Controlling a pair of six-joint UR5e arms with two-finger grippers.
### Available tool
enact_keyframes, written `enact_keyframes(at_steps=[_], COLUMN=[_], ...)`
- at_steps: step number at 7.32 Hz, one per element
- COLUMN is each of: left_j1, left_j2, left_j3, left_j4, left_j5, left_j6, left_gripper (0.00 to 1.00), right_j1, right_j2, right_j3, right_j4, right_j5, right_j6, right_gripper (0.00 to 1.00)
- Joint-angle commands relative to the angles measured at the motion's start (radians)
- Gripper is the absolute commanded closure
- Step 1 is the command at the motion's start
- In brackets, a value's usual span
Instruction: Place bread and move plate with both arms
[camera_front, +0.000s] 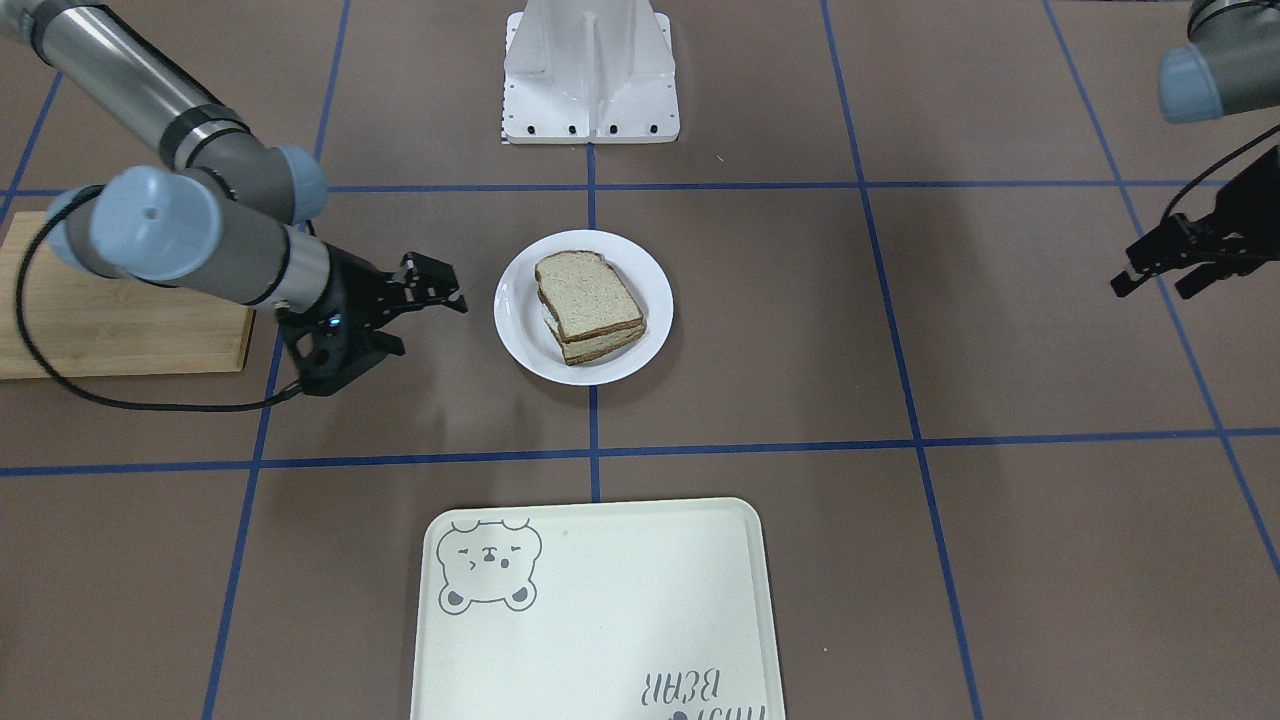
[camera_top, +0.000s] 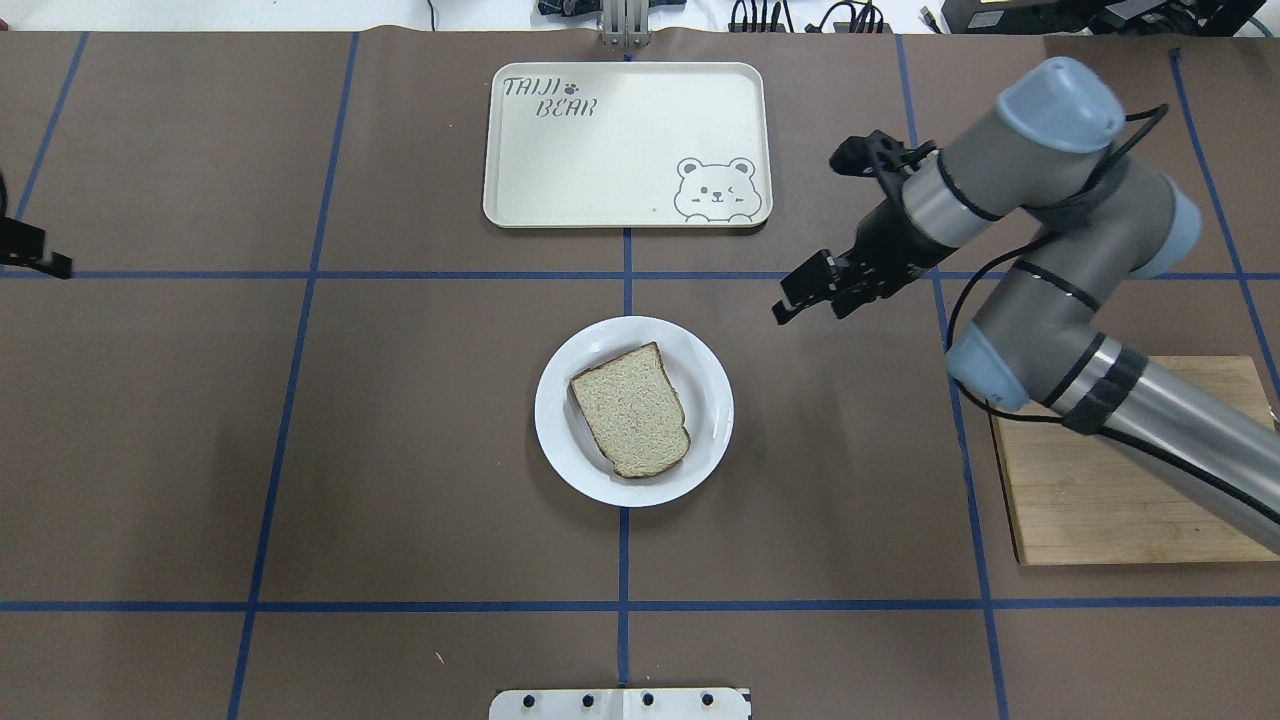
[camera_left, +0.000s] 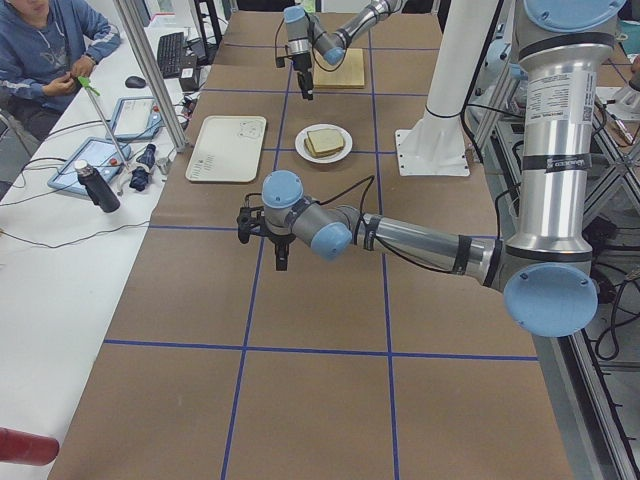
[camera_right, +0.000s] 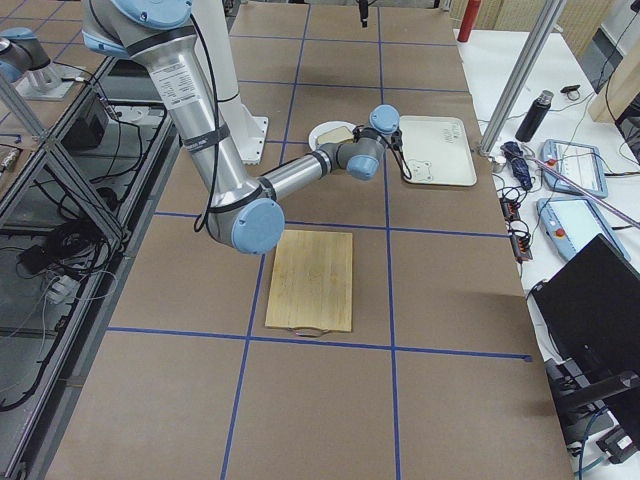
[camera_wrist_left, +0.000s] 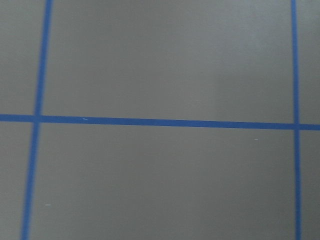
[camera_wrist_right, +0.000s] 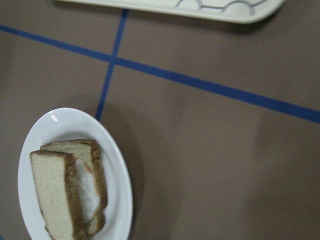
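Observation:
The bread lies as the top slice of a stack on the white plate at the table's middle; it shows in the overhead view on the plate. The right wrist view shows the slices with something white between them on the plate. My right gripper is open and empty, raised beside the plate; in the overhead view it is apart from the rim. My left gripper is open and empty, far off at the table's side.
A cream bear tray lies beyond the plate, on the operators' side. A wooden board lies under my right arm. The white stand's base is at the robot's side. A person sits at a side desk.

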Motion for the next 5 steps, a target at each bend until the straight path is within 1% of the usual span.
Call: enact_keyframes(at_steps=[1,2,3,4,5], left_j1=[0.263,0.386,0.483,0.522,0.559], left_j2=[-0.175,-0.266,-0.326,-0.356,-0.373], left_j3=[0.001,0.002,0.002,0.005,0.035], left_j4=[-0.114,-0.114,-0.117,-0.120,-0.195], left_j5=[0.081,0.168,0.251,0.258,0.266], left_j6=[-0.487,-0.646,-0.737,-0.773,-0.784], left_gripper=[0.02,0.02,0.02,0.02,0.03], right_j1=[0.138,0.184,0.215,0.235,0.246], right_j2=[-0.125,-0.182,-0.232,-0.281,-0.320], right_j3=[0.018,0.019,0.018,0.012,0.010], right_j4=[-0.010,-0.010,-0.013,-0.015,-0.053], right_j5=[0.030,0.028,0.019,-0.002,-0.065], right_j6=[-0.005,-0.014,-0.090,-0.174,-0.263], right_gripper=[0.00,0.00,0.00,0.00,0.00])
